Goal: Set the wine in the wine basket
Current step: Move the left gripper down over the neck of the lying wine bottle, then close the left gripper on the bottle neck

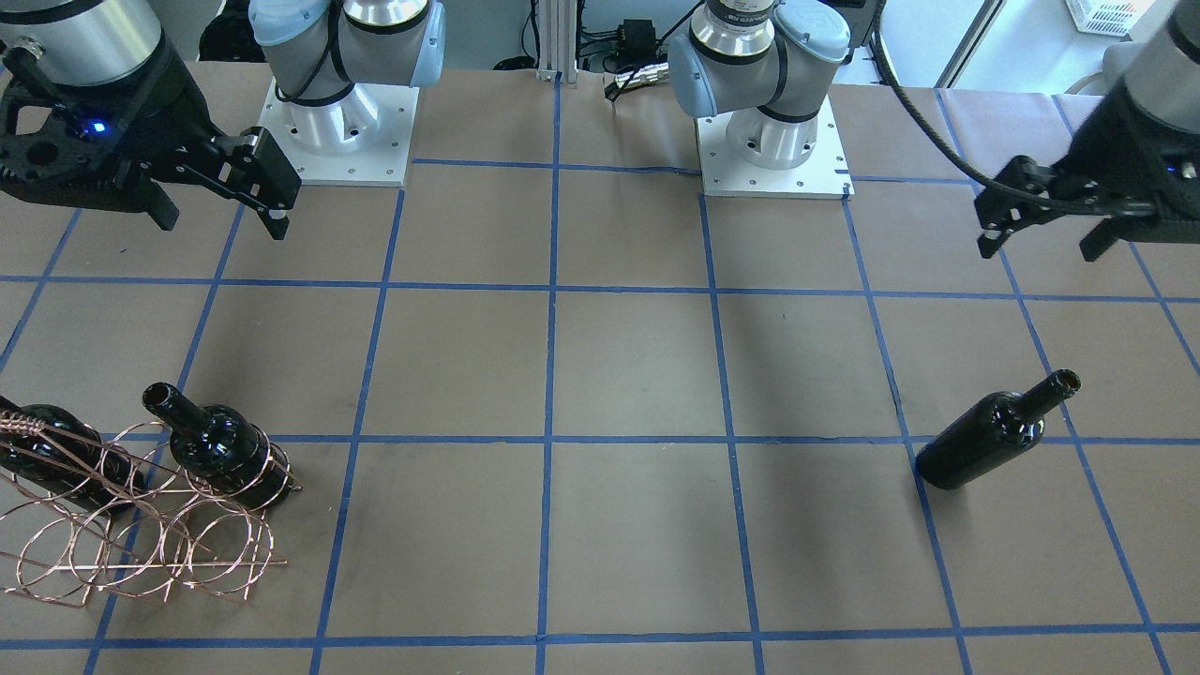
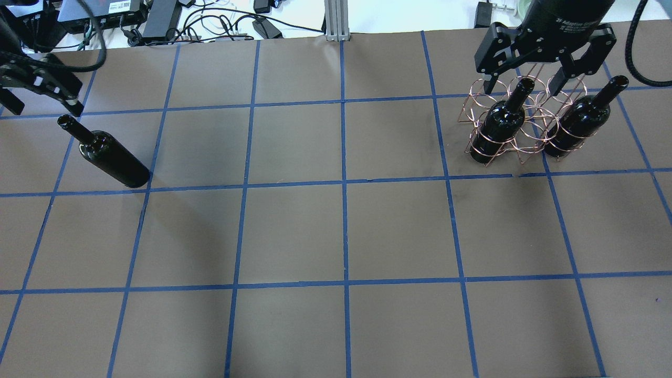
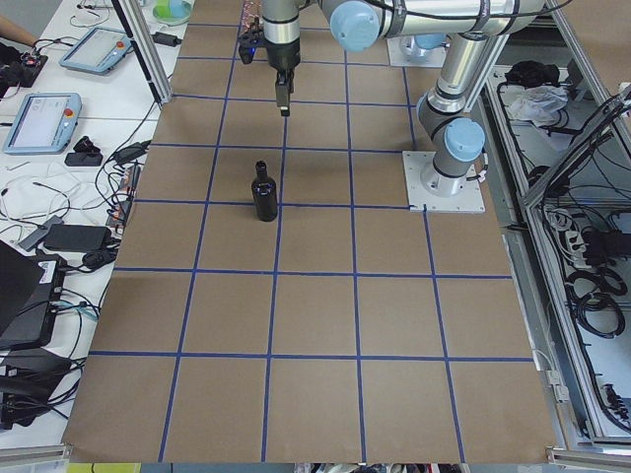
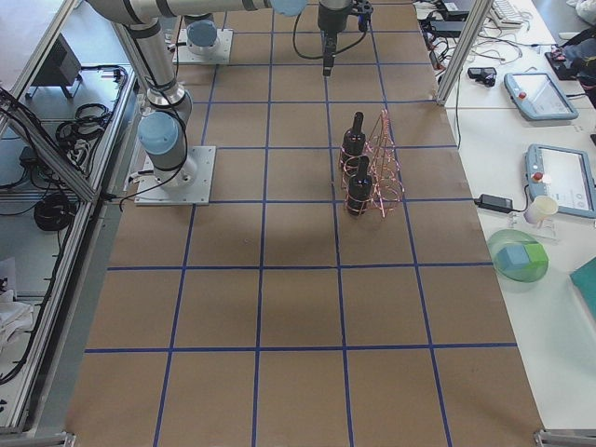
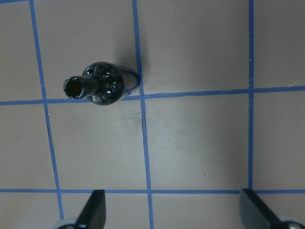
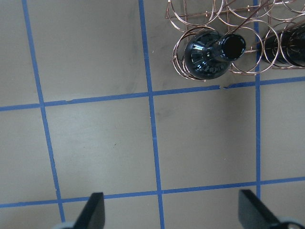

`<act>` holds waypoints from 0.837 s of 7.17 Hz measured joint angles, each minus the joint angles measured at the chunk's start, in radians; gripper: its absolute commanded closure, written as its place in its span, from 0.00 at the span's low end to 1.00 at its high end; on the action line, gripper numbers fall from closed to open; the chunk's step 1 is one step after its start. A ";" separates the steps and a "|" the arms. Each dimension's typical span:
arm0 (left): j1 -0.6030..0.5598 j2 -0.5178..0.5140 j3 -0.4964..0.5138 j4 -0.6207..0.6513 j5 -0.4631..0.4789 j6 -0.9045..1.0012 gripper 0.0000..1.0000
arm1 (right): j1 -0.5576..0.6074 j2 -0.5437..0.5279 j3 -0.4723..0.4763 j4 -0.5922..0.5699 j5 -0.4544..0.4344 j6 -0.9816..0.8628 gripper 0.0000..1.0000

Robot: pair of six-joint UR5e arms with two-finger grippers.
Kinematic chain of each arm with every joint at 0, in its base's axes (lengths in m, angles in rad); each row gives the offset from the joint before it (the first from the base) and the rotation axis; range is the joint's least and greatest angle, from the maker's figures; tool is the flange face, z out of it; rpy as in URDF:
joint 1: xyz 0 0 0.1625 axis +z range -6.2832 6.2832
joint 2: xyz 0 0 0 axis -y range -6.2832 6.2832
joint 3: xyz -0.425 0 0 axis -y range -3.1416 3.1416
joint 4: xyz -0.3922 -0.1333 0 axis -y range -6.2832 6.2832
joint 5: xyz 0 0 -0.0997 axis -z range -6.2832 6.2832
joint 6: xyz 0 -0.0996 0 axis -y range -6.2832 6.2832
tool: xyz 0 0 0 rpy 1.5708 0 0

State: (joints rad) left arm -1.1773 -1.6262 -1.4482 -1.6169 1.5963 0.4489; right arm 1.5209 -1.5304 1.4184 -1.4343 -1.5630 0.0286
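**Table** [image 2: 341,236]: covered in brown paper and marked off by a blue tape grid [image 2: 344,189].

**Wine bottle** [image 2: 107,155]: glossy black, unlabelled, with an open mouth. It stands upright and alone on the far left part of the table, with its base against a crossing of tape lines. It is well apart from the basket, and nothing touches it.

**Wine basket** [image 2: 525,136]: copper wire rings with a twisted handle, set on the far right part of the table.

**Racked bottles**: two matching black bottles stand upright inside the basket's rings, one at the left end [image 2: 501,123] and one to its right [image 2: 583,121]. Empty rings lie between and around them.

**Left gripper** [image 2: 44,107]: raised above the table near the lone bottle. Its fingers are spread wide and hold nothing. In the wrist view the bottle sits well off from both fingertips [image 5: 93,212].

**Right gripper** [image 2: 523,86]: raised close by the basket and clear of it. Its fingers are also wide apart and empty.
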 measured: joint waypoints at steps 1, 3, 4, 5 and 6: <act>0.065 -0.042 -0.010 0.094 -0.055 0.075 0.00 | 0.001 -0.003 0.005 0.005 0.002 -0.036 0.00; 0.099 -0.134 -0.047 0.238 -0.102 0.117 0.00 | 0.001 -0.006 0.010 0.008 -0.002 -0.085 0.00; 0.100 -0.175 -0.062 0.289 -0.107 0.121 0.00 | 0.001 -0.006 0.011 0.009 -0.002 -0.090 0.00; 0.096 -0.202 -0.068 0.313 -0.107 0.121 0.00 | 0.001 -0.006 0.011 0.008 -0.001 -0.092 0.00; 0.088 -0.216 -0.070 0.320 -0.107 0.121 0.02 | 0.001 -0.005 0.012 0.009 -0.002 -0.092 0.00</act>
State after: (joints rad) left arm -1.0895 -1.8423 -1.5179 -1.2966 1.4897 0.5697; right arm 1.5217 -1.5352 1.4301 -1.4257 -1.5651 -0.0638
